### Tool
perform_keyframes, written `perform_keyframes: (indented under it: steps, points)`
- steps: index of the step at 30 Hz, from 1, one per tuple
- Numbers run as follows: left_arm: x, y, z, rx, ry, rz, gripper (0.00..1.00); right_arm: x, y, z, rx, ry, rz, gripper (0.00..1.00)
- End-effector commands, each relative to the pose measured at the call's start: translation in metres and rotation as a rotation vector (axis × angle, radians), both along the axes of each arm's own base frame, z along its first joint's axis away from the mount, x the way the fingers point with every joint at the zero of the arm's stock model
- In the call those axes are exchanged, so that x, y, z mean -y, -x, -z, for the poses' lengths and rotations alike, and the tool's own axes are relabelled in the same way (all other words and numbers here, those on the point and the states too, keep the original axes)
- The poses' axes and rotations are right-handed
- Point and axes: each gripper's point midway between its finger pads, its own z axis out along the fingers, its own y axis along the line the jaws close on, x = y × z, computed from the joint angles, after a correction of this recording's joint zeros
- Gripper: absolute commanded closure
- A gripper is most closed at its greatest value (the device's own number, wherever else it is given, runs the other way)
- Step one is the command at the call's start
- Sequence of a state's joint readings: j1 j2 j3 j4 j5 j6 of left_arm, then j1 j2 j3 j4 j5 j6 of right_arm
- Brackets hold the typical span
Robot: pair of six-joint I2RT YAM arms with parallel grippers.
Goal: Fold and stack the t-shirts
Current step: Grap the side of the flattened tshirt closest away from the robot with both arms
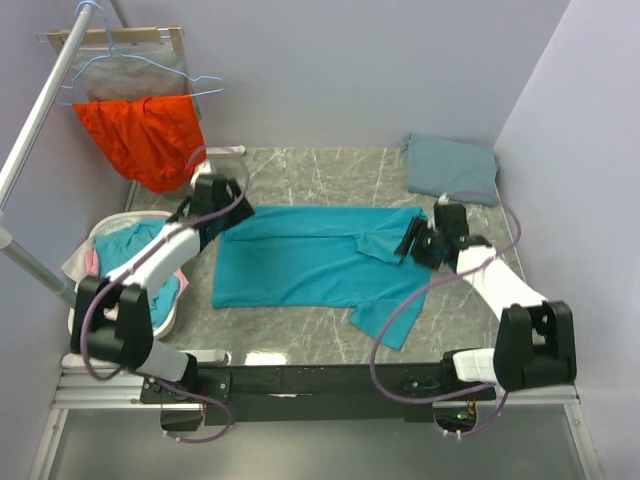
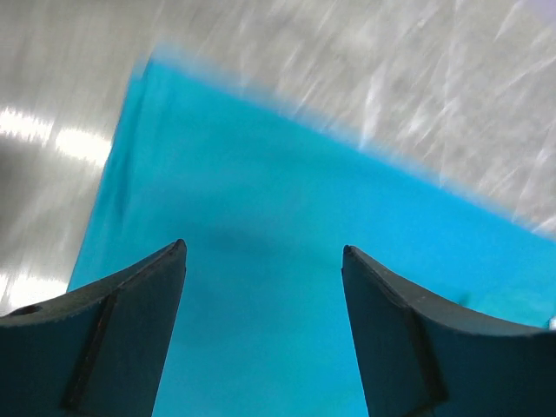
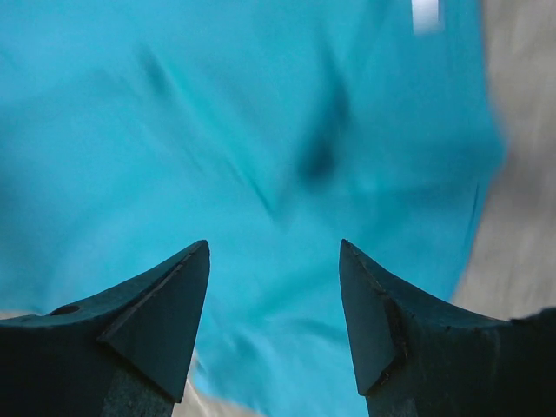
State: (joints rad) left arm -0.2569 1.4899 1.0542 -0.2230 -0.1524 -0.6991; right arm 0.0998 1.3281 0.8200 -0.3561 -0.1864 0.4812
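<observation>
Top view: a bright teal short-sleeved cloth t-shirt [image 1: 310, 265] is laid flat, lengthwise, across the middle of the grey marble-patterned table [image 1: 300, 175]. One sleeve is pointed toward the near edge, and a small flap is folded over at the shirt's right end.

A duller slate grey-blue t-shirt [image 1: 452, 168] is seen folded at the far right corner, well apart from the teal one.

The left gripper [image 1: 222, 215] is held over the far left corner of the teal shirt. In its wrist view the jaws are spread, with only teal cloth [image 2: 287, 200] and blurred table beneath them; nothing is pinched.

The right gripper [image 1: 412, 240] is placed at the shirt's right end, beside the flap. Its jaws are likewise spread over blurred teal cloth [image 3: 217, 130]; a small white neck label [image 3: 426, 13] is noted at the top edge.

An orange-red garment [image 1: 145, 135] is hung on a hanger at far left. A white basket [image 1: 120, 218] with mixed cloth is set below it.
</observation>
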Motion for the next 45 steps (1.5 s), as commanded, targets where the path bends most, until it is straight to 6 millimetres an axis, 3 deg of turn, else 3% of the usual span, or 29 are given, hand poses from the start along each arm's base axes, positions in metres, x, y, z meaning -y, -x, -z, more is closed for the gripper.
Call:
perform_keyframes:
  steps: [1, 2, 8, 14, 19, 27, 39, 45]
  points:
    - [-0.009, 0.063, 0.045, -0.113, 0.051, -0.081, 0.22, -0.01, 0.059, 0.016, -0.063, -0.029, 0.026, 0.32]
    - [-0.01, 0.081, 0.05, -0.12, 0.067, -0.097, 0.22, -0.014, 0.066, 0.017, -0.06, -0.018, 0.019, 0.31]
    - [-0.034, 0.147, 0.067, -0.176, 0.074, -0.254, 0.24, -0.015, 0.115, 0.025, -0.117, -0.021, 0.076, 0.32]
    - [-0.065, 0.183, 0.072, -0.16, 0.082, -0.429, 0.23, -0.023, 0.147, 0.039, -0.152, -0.051, 0.106, 0.32]
    - [-0.071, 0.195, 0.084, -0.199, 0.071, -0.455, 0.23, -0.028, 0.166, 0.055, -0.191, -0.056, 0.111, 0.32]
    - [-0.067, 0.204, 0.119, -0.339, 0.027, -0.459, 0.28, -0.028, 0.181, 0.064, -0.234, -0.042, 0.12, 0.32]
    - [-0.064, 0.211, 0.116, -0.303, 0.091, -0.454, 0.46, -0.016, 0.197, 0.073, -0.257, -0.028, 0.166, 0.33]
    - [-0.064, 0.208, 0.115, -0.289, 0.091, -0.456, 0.59, -0.023, 0.199, 0.078, -0.276, -0.043, 0.138, 0.38]
